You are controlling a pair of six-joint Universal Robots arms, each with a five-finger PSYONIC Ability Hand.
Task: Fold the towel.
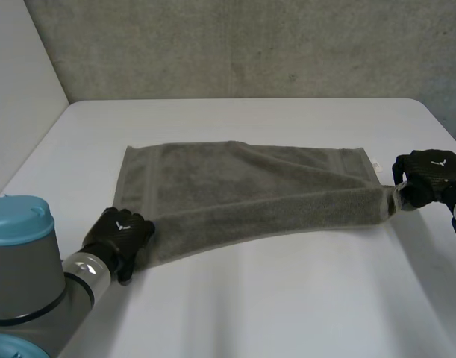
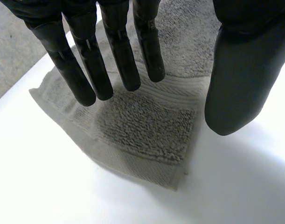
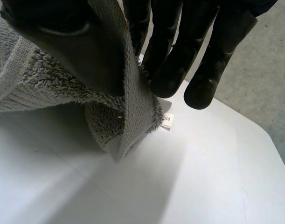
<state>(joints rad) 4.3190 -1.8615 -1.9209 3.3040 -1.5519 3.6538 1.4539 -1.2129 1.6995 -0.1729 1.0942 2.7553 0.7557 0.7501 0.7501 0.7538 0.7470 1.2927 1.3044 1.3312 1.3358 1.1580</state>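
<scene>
**One hand grips, one hand waits**

We see the grey towel (image 1: 250, 186) lying long across the white table (image 1: 250, 313). Its far side lies flat. Long wrinkles run along it toward the right end, where the cloth is gathered up.

The right hand (image 1: 429, 175) is at that right end. It has the near corner pinched tight between its thumb (image 3: 77, 51) and its fingers (image 3: 179, 60). The cloth hangs down from that pinch, lifted a little off the table. A tiny white label (image 3: 167, 121) sits just beside the corner. We think the hand grips there so it can carry that end over, because a corner is a good handle on a floppy cloth.

The left hand (image 1: 119, 235) is at the near left corner. Its fingers are straight and its thumb stands well apart from them, so it holds nothing. The corner lies flat on the table under the hand. We cannot tell if the fingertips touch the cloth.

We think this hand is there to take hold of its own corner. Then both ends could go over together and the edges would line up.

The fold is not made yet — the towel is spread out. If only one end went over, the towel might drag and end up crooked.
</scene>
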